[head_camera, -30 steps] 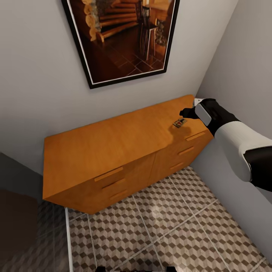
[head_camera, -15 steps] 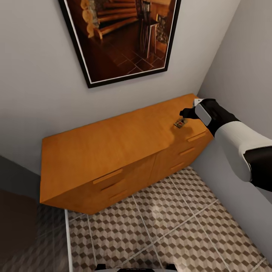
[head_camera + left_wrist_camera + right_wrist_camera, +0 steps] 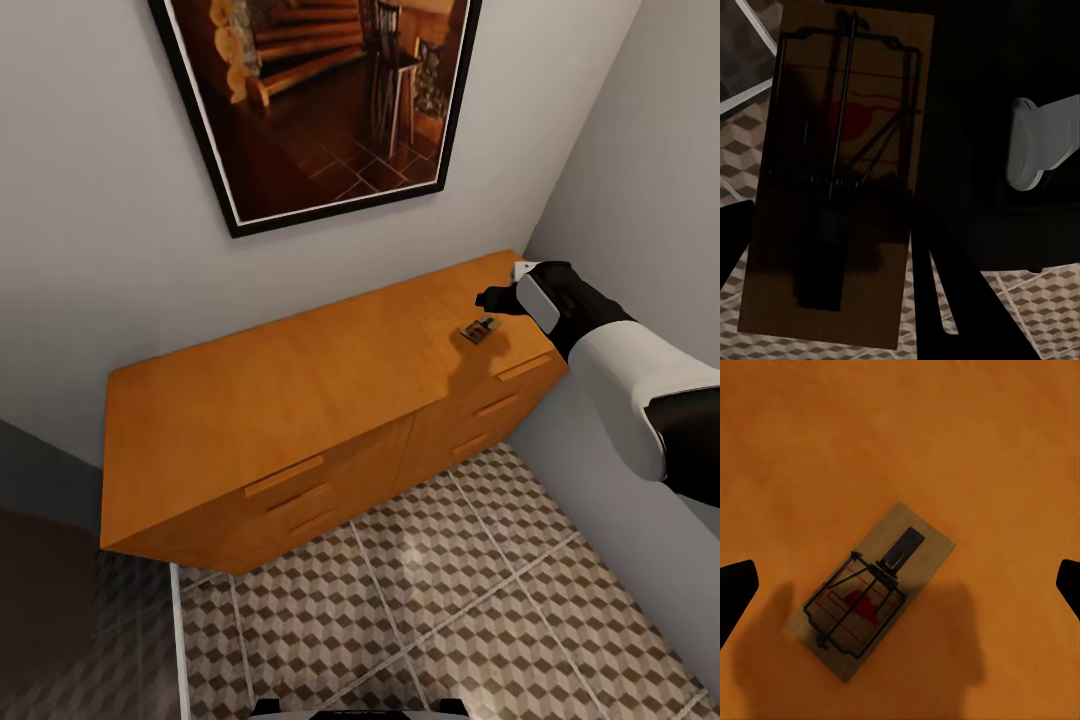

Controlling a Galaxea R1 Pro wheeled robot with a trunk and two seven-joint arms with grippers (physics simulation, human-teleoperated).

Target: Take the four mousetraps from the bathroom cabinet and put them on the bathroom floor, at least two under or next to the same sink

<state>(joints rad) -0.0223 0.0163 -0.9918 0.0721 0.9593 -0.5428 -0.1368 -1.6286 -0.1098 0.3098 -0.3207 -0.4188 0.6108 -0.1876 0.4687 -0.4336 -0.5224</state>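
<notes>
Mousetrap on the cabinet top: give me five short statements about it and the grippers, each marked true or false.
1. A mousetrap lies flat on the cabinet top. True.
2. The right gripper is clamped on that mousetrap. False: its fingertips stand wide apart on either side, not touching it.
3. All cabinet drawers in view are closed. True.
4. The left gripper is empty. False: a second mousetrap sits close before its camera, seemingly held.
5. The floor is plain white tile. False: it has a brown and beige cube pattern.
</notes>
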